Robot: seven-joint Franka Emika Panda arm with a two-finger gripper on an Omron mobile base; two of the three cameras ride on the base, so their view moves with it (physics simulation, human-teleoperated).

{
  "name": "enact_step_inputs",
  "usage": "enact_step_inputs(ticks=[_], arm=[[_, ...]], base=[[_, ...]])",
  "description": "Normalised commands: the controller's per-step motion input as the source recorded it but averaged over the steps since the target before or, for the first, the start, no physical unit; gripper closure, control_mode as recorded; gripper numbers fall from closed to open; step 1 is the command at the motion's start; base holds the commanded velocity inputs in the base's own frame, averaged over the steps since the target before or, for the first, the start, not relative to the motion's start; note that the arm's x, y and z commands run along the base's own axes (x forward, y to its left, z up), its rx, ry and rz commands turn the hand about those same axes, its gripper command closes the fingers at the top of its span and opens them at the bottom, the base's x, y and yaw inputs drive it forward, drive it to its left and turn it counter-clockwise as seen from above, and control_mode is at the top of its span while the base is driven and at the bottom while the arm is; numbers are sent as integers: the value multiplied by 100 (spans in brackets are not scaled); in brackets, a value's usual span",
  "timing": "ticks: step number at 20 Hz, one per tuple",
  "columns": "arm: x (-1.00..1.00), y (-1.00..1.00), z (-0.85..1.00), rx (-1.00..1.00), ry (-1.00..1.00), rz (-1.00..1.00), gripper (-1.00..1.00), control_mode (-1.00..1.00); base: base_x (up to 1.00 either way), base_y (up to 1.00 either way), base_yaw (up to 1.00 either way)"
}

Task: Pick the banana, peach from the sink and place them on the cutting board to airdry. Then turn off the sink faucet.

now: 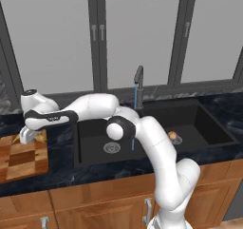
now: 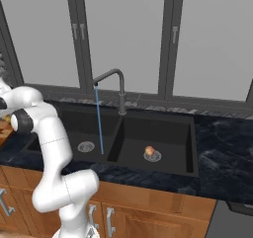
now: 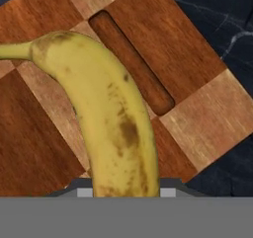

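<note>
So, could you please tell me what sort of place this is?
A simulated home kitchen, most likely: a black double-basin sink with a running faucet set in a dark stone counter, wooden cabinets below, and a checkered cutting board beside it.

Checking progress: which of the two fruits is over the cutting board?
The banana, at the fingers above the cutting board. The peach sits in the sink.

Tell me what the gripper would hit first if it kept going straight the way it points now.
The gripper, shut on the banana, points down at the cutting board; the banana would likely touch the wood first, though the gap is unclear.
</note>
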Motion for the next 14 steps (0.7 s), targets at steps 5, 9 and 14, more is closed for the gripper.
enact_step_inputs(ticks=[5, 9, 14], arm=[[7, 8, -15, 0, 0, 0, 100, -100], [6, 7, -14, 0, 0, 0, 100, -100], [3, 5, -13, 0, 0, 0, 100, -100]], base=[[0, 0, 0], [0, 0, 0], [0, 0, 0]])
